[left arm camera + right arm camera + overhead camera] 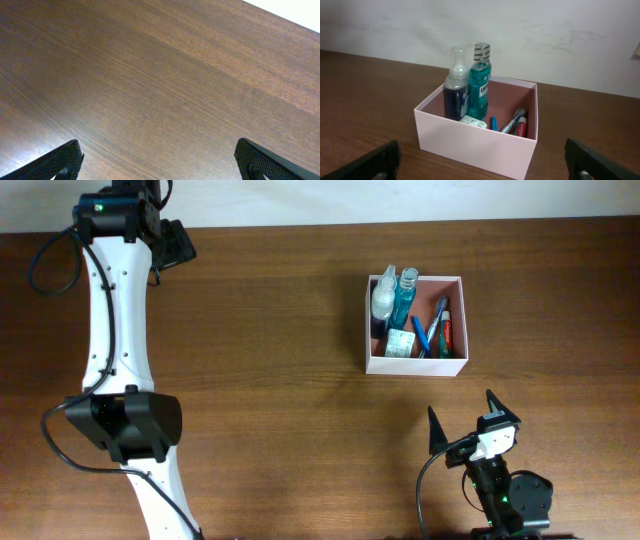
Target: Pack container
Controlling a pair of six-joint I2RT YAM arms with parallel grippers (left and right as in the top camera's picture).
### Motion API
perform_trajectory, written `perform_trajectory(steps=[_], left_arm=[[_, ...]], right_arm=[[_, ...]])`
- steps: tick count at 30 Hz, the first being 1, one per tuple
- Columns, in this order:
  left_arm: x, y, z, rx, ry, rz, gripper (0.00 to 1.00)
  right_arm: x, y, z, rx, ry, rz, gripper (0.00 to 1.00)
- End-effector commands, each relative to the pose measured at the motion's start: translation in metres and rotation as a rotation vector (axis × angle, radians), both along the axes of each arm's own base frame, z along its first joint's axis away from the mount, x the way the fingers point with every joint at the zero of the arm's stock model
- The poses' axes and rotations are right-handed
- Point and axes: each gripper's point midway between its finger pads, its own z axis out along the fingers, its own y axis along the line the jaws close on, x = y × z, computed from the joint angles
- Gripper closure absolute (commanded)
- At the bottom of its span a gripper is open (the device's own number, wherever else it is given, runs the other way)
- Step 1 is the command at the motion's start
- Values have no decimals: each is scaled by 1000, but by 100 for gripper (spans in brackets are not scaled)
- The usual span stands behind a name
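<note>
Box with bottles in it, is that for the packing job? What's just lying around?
For the job: the box; inside it a pump bottle, mouthwash bottle, small packet, toothbrush and toothpaste; the left gripper and right gripper, both open.
Just there: the table and the white wall.

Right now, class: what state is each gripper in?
Left gripper: open, holding nothing.
Right gripper: open, holding nothing.

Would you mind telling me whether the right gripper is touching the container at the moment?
Apart. The overhead view shows a stretch of table between the open right gripper and the container.
</note>
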Motion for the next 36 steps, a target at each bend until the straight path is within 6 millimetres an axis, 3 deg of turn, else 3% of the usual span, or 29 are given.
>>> perform_trajectory(steps=[1,3,7,12,14,16,22,30,36], left_arm=[[-5,2,-6,4,31,16,1],[-14,0,-10,-5,73,13,1],[-37,-25,-23,-148,178,-38,1],[-28,-26,-18,-150,131,-44,1],[-13,-26,-6,-143,49,-61,1],[11,-26,22,-109,-93,-121,1],[39,-40,82,138,-261,-470,1],[20,-64,125,138,-358,-573,1],[6,-69,156,157,-527,-586,1]], right_arm=[[0,1,-3,3,11,1,1],[0,1,-3,3,11,1,1],[0,1,-3,3,11,1,1],[0,1,-4,3,11,1,1],[0,1,-3,3,11,1,1],[0,1,-4,3,11,1,1],[0,1,-4,3,11,1,1],[0,1,-3,3,11,1,1],[0,1,-3,3,11,1,1]])
